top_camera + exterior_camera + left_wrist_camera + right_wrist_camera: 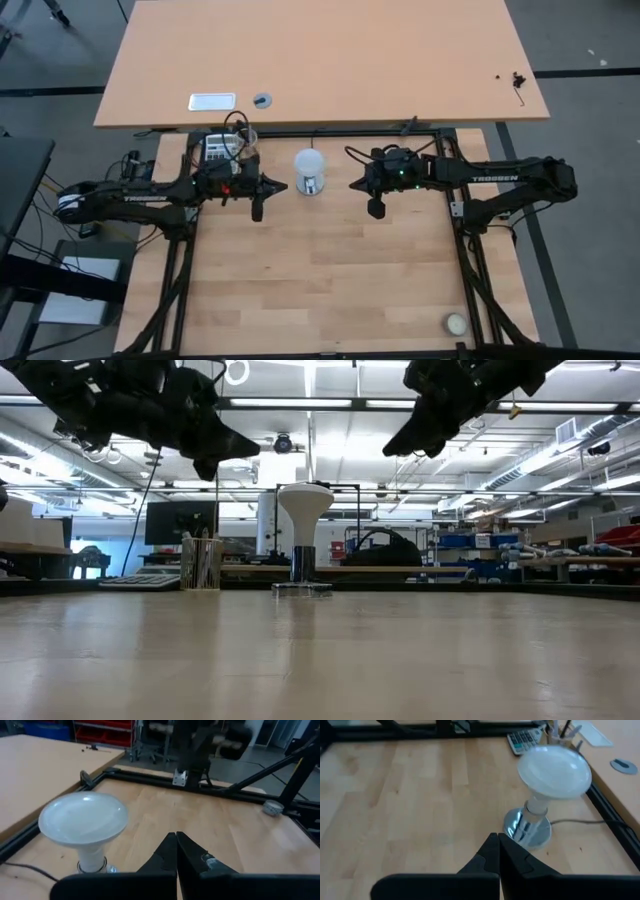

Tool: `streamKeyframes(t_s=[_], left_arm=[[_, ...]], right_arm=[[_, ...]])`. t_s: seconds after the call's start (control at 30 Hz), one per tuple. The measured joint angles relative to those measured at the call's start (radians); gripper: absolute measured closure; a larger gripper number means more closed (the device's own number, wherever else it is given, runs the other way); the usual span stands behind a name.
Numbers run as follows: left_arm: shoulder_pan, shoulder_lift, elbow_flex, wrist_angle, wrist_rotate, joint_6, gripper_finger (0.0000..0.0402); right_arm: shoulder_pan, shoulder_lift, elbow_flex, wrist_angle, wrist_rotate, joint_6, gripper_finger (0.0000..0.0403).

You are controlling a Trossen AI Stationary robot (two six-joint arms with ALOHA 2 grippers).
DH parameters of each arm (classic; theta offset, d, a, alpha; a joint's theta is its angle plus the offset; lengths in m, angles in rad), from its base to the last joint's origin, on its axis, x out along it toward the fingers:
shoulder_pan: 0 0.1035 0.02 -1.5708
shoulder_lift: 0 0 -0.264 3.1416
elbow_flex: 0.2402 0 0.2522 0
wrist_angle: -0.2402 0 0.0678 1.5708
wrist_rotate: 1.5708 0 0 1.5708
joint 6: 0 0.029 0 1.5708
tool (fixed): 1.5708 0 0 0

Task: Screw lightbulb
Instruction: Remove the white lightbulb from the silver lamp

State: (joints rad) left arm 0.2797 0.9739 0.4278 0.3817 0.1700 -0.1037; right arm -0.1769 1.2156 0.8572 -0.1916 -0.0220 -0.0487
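Closed dark fingers (498, 851) of the right gripper (352, 185) point at the white frosted lightbulb (554, 770), standing upright in its round silver socket base (527, 827).

The left gripper (283, 186), likewise pinched shut and empty, flanks the bulb, apparently seated already; a clear cup (201, 563) behind holds pens.

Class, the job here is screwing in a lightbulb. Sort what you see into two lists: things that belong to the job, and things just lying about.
Belongs to the job:
lightbulb, standing upright in the silver socket base
left gripper, shut
right gripper, shut

Just lying about:
calculator
pen cup
cream roll of tape
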Motion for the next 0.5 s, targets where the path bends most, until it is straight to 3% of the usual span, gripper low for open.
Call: streamKeyframes(t_s=[0.5], left_arm=[[-0.072, -0.133, 0.000, -0.156, -0.065, 0.014, 0.0402]], right_arm=[[0.073, -0.181, -0.257, 0.199, 0.066, 0.129, 0.0398]])
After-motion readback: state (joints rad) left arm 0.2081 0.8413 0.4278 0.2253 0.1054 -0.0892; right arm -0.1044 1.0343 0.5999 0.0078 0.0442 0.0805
